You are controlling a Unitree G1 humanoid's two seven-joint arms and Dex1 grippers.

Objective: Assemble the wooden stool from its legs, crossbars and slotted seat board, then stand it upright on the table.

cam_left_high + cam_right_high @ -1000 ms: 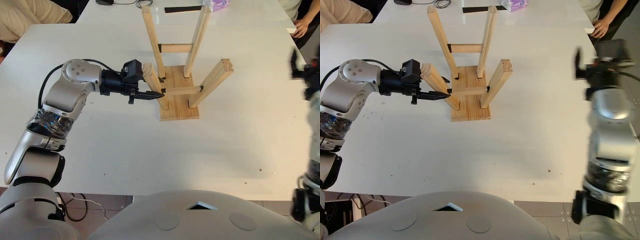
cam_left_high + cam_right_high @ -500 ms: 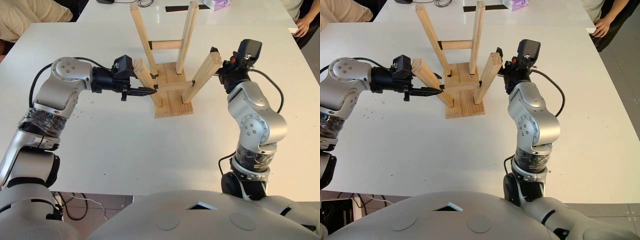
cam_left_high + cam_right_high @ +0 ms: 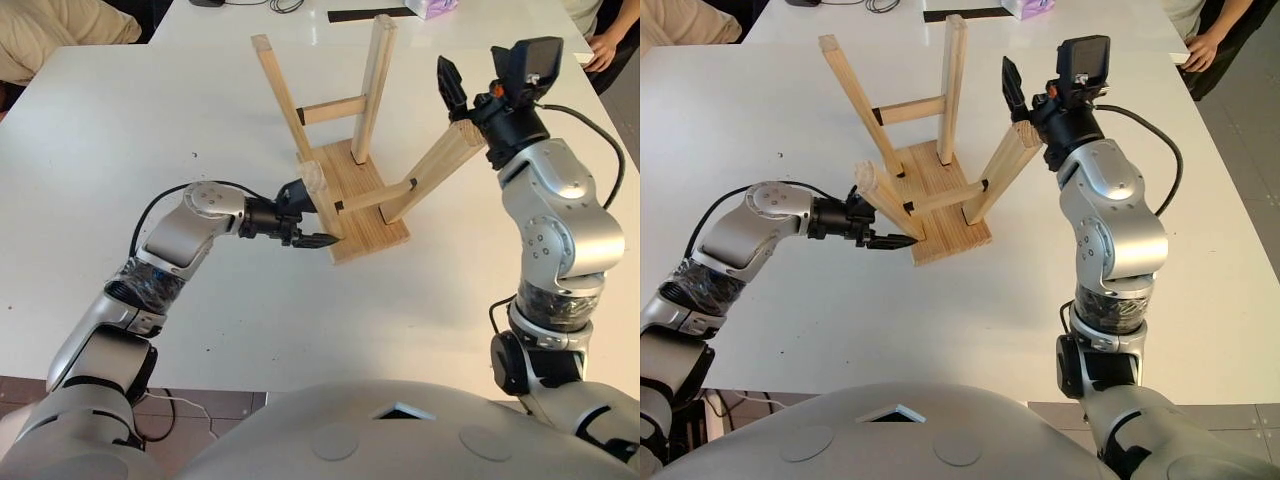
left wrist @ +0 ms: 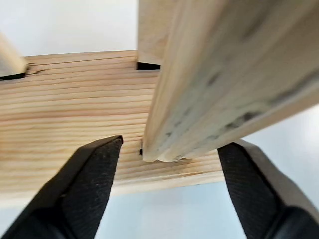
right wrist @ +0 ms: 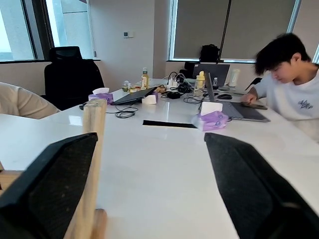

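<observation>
Stool (image 3: 350,190) inverted on table (image 3: 150,130), seat board (image 3: 375,225) flat, legs up. Near-right leg (image 3: 435,170) leans outward. Left gripper (image 4: 169,149) straddles near-left leg (image 3: 318,192) at its base, jaws open, not pinching. Right gripper (image 3: 470,97) sits at the leaning leg's top, jaws wide. Step, as I judge it: seating legs. Next probably needs the leaning leg squared up before flipping.

The wooden stool (image 3: 352,150) rests inverted on the table (image 3: 250,300) — slotted seat board (image 3: 372,228) flat, four legs pointing up. The far legs (image 3: 283,95) stand tall, joined by a crossbar (image 3: 330,108). The near legs (image 3: 438,165) splay outward — a second crossbar (image 3: 375,196) links them low by the board.
</observation>
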